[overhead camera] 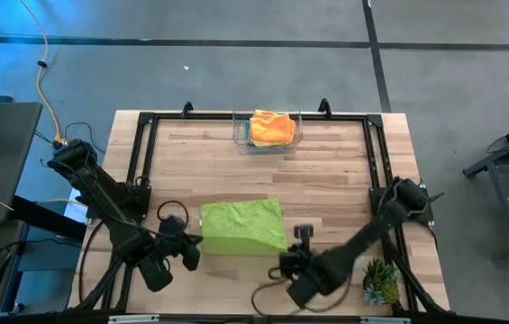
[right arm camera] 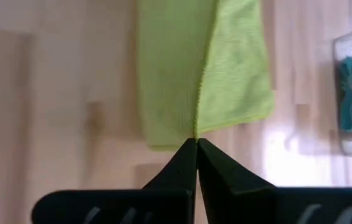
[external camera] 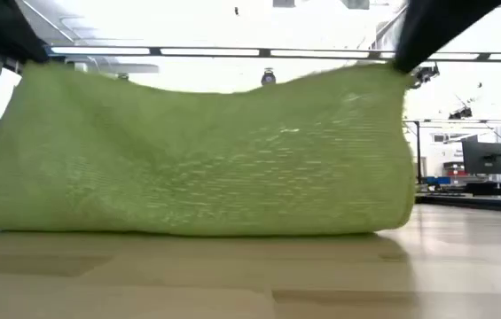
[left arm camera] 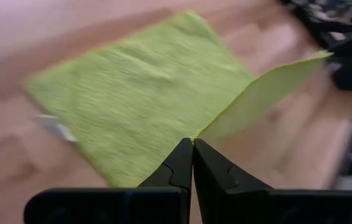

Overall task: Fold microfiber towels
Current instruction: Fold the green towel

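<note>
A lime green microfiber towel (overhead camera: 240,225) lies on the wooden table near its front edge. Its near edge is raised and its far part rests flat on the wood. In the low view the towel (external camera: 197,159) stands like a curtain, its top edge sagging a little in the middle. My left gripper (overhead camera: 198,245) is shut at the towel's near left corner. My right gripper (overhead camera: 287,257) is shut at its near right corner. Orange, yellow and teal towels sit in a clear bin (overhead camera: 268,131) at the far edge. My left gripper pinches the towel's near left corner (left arm camera: 195,134) between its two fingers, slanting down from the near left. That corner is lifted clear, and the raised near edge (left arm camera: 269,87) runs off toward the other arm. The far part lies on the table. My right gripper pinches the towel's near right corner (right arm camera: 195,132) between its two fingers, slanting down from the near right. The corner is held above the table. The cloth falls away from it toward the far part (right arm camera: 238,68), which rests on the wood.
A small green spiky plant (overhead camera: 380,281) stands at the near right corner, close to my right arm. A black frame (overhead camera: 146,162) runs along the table's sides and far edge. Bare wood lies between the towel and the bin.
</note>
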### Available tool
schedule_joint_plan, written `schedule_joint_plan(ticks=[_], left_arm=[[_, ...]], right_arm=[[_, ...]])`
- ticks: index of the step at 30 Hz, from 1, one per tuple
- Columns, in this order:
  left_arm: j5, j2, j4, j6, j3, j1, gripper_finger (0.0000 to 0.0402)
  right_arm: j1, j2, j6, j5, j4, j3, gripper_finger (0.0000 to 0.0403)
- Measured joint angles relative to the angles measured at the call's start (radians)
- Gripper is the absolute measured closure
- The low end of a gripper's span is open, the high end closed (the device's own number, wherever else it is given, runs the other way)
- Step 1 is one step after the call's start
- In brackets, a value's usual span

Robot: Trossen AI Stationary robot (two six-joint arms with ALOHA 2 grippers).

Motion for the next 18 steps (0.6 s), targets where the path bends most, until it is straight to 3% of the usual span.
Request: schedule_joint_plan(ticks=[4, 10, 18], left_arm=[[0.0, 0.0, -0.099, -0.059, -0.018, 0.027, 0.0401], [0.067, 0.0, -0.072, -0.074, -0.102, 0.065, 0.0401], [0.077, 0.0, -0.065, -0.132, -0.178, 0.096, 0.0401]], right_arm=[[-0.095, -0.01, -0.095, 0.018, 0.011, -0.01, 0.0403], [-0.227, -0.006, -0.196, 0.014, 0.127, -0.039, 0.0403], [-0.332, -0.005, -0.259, 0.006, 0.25, -0.155, 0.0403]])
